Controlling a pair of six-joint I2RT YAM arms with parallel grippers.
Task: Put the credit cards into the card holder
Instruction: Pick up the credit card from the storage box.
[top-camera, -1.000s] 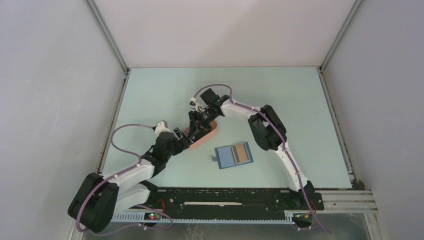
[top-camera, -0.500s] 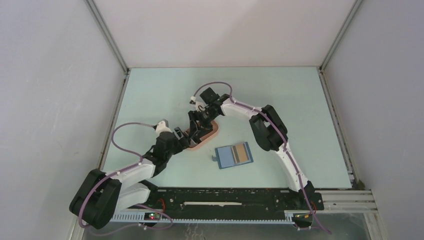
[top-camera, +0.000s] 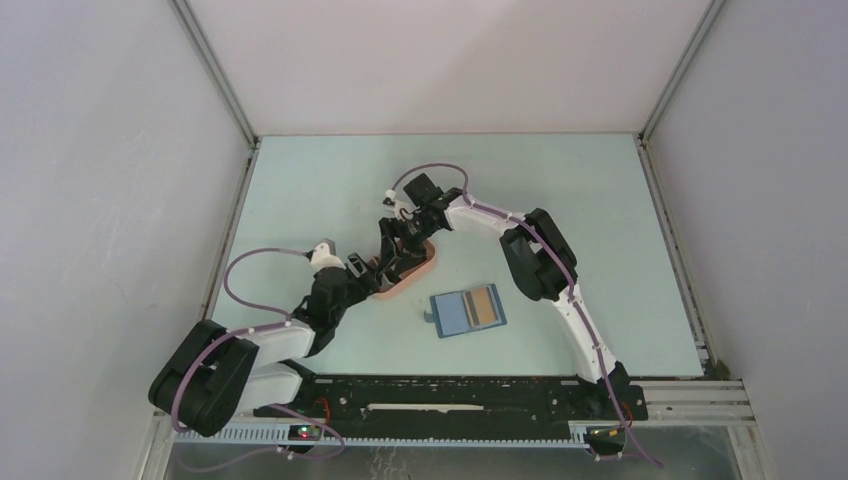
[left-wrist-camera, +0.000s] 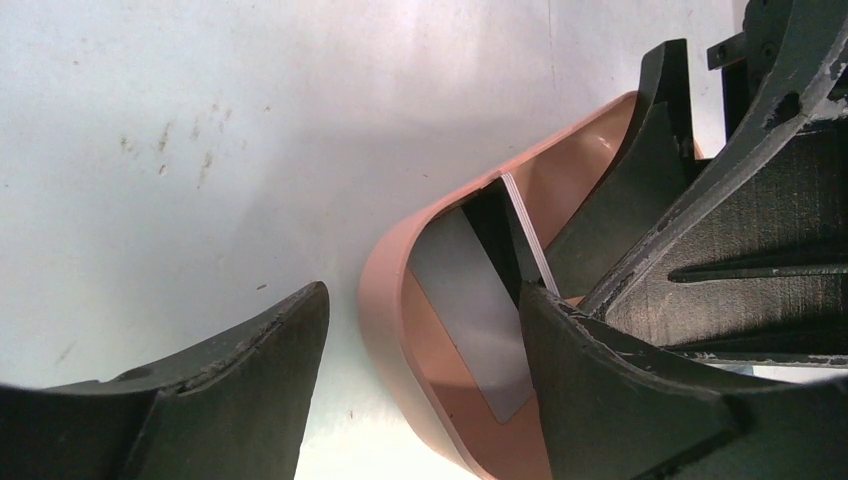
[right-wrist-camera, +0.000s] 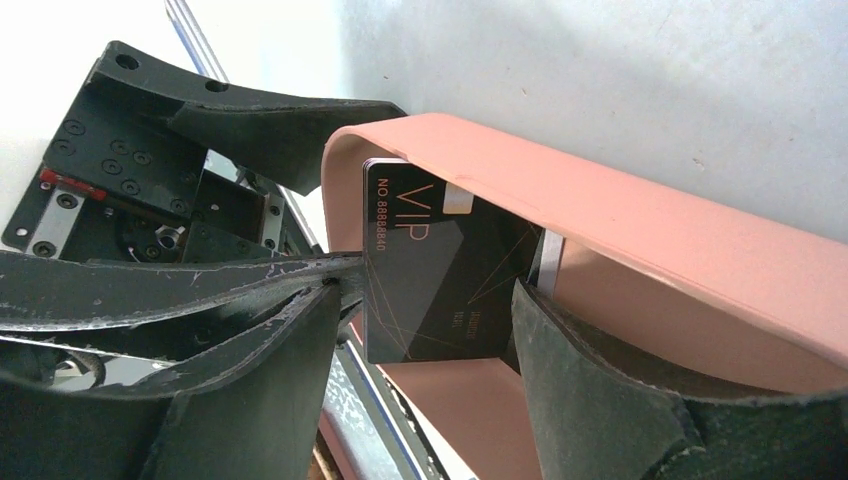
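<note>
Bright, even overhead light fills the top view, with only faint shadows. Ahead of the left gripper (left-wrist-camera: 422, 300) the table (left-wrist-camera: 200, 100) glares pale — up-left of the right gripper (right-wrist-camera: 425, 290) the frame burns white, though the black card (right-wrist-camera: 440, 270) between its jaws reads sharp.

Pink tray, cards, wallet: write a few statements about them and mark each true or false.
1. A black card marked VIP stands on edge inside the pink tray. True.
2. The blue wallet lies folded shut. False: it lies open, with a tan card in it.
3. The left gripper straddles the tray's end wall, one finger outside and one inside. True.
4. The right gripper hangs over the wallet. False: it is at the tray, with the black card between its fingers.
</note>
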